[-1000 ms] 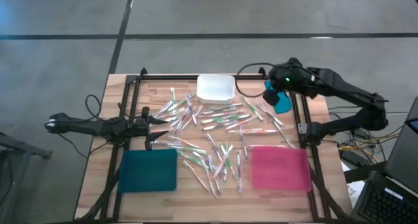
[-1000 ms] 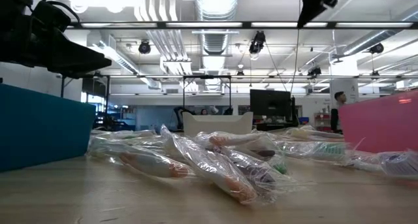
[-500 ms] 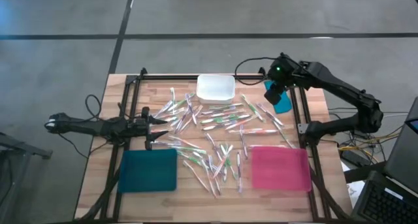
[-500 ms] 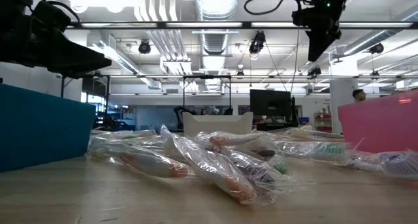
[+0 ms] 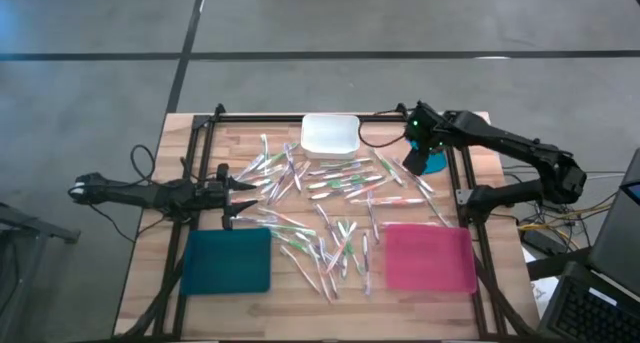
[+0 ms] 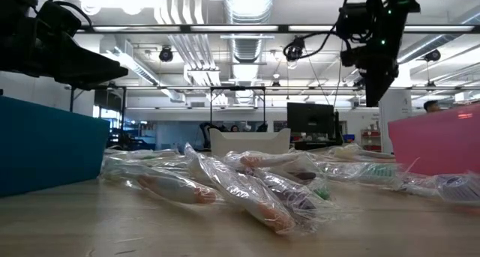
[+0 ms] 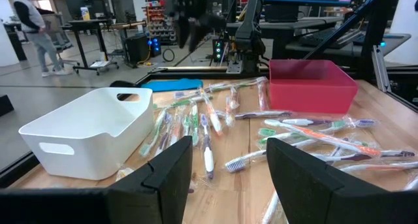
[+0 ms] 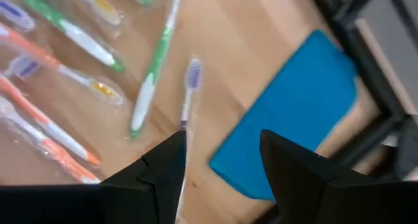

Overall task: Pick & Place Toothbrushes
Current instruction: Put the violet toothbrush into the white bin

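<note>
So here's where we're at, using the white bin (image 5: 330, 134) at the far edge of the table (image 5: 150, 273) as our anchor. The toothbrushes (image 5: 325, 198) are scattered in a loose pile on the wood just in front of the bin, spreading out toward both sides, most of them in clear wrappers with green, pink or orange bits. Further out from the bin on the near side we've got the teal tray (image 5: 230, 260) on the left and the pink tray (image 5: 430, 257) on the right, and neither has a brush in it as far as we can see.

Our right gripper (image 5: 417, 161) hangs to the right of the bin, above a flat blue piece (image 8: 294, 139) and the outermost brushes, fingers spread and holding nothing. Our left gripper (image 5: 243, 193) hangs above the table to the left of the bin, at the edge of the pile, fingers apart too, nothing between them.
</note>
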You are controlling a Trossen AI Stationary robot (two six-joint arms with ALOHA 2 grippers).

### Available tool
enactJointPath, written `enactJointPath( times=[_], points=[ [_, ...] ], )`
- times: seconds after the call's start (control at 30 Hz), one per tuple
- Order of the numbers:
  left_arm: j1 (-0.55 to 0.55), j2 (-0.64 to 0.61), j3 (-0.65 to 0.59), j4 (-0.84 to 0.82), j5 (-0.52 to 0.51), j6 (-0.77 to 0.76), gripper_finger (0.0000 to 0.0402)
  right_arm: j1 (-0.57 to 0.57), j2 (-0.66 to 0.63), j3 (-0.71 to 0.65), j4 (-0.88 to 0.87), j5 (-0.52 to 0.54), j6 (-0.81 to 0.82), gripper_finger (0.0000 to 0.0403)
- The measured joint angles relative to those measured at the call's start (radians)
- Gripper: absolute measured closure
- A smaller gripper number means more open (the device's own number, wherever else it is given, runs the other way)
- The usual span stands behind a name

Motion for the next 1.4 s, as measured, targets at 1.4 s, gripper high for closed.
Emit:
enactJointPath(
  times=[1.4],
  points=[
    [0.000, 0.000, 0.000, 0.000, 0.000, 0.000, 0.0199, -0.002, 0.319, -0.250, 0.268, -0.057, 0.123, 0.0224]
  ],
)
